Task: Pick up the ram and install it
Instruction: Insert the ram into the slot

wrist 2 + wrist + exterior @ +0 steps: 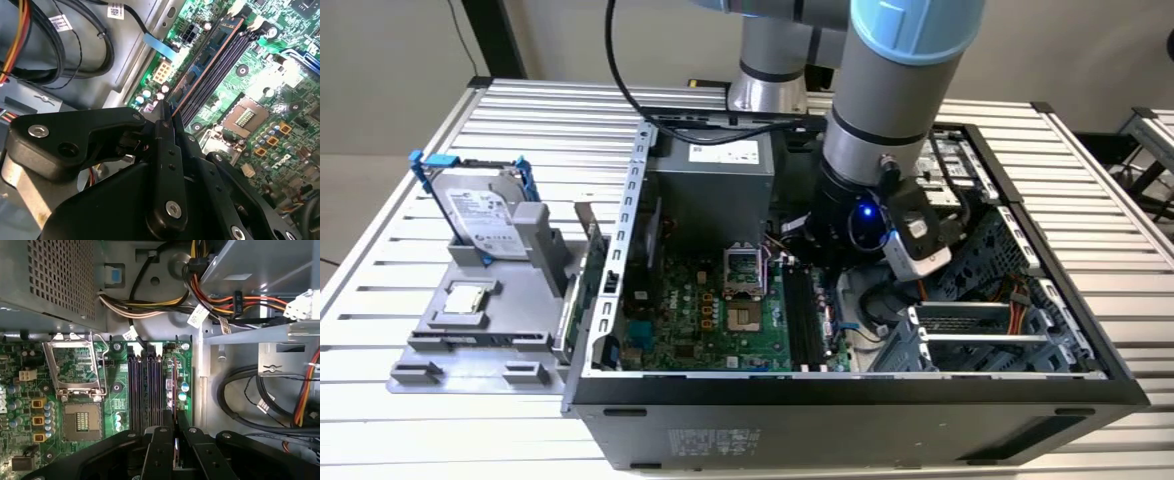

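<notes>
On the exterior view's left, a grey parts stand [467, 340] sits on the slatted metal table [400, 230]; a hard drive [478, 215] with a white label leans upright in it, held in a blue bracket, and a small square processor chip [467, 300] lies flat just nearer the camera. Right of the stand is the open computer case [854, 400], its near wall in full view just above the frame's lower edge. Inside, the green motherboard [700, 320] lies flat with the open processor socket [744, 270] at its middle and the black memory slots [803, 325] just to the right; the grey power supply [714, 185] stands at the far side. The arm [901, 90] reaches down into the case right of the slots, and its wrist hides the far ends of the slots and the cabling behind. In both wrist views the gripper [175, 427] is clenched on the ram [173, 385], its black fingers [167, 150] pressed on either face of the thin board, which stands on edge along the outermost slot, the one farthest from the socket. The near end of the ram is hidden between the fingers, and whether it is fully seated cannot be told. To the right, bundled cables [210, 295] and the drive cage [987, 330] fill the case.
</notes>
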Controlling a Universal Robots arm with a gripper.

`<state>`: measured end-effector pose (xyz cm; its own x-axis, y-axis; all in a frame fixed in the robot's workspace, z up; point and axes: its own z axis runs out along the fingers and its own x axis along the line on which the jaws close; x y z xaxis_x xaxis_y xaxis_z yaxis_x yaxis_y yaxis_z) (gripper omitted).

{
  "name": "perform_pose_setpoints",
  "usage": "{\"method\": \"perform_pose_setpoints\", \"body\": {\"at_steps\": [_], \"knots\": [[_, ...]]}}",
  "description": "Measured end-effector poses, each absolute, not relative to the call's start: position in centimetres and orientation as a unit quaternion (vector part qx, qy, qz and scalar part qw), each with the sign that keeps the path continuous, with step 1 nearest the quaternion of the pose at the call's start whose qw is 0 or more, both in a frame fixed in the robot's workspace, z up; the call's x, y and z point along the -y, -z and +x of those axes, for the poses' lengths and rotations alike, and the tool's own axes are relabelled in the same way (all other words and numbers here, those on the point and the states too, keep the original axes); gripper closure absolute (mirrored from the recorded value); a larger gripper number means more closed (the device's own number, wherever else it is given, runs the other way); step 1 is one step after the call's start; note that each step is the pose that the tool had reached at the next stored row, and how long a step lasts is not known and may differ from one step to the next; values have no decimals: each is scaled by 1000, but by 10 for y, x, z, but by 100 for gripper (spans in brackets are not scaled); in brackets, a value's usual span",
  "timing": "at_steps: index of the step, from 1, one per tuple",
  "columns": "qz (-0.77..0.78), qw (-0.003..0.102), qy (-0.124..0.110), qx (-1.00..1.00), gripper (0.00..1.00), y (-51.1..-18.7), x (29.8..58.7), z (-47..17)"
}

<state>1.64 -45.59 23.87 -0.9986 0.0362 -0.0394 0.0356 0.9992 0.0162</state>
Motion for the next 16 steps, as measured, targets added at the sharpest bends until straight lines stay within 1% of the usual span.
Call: {"method": "perform_pose_setpoints", "body": {"at_steps": [6, 16], "knots": [[18, 20, -7, -1000, 100, -229, 456, 12], [18, 20, -7, -1000, 100, -220, 456, 11]]}}
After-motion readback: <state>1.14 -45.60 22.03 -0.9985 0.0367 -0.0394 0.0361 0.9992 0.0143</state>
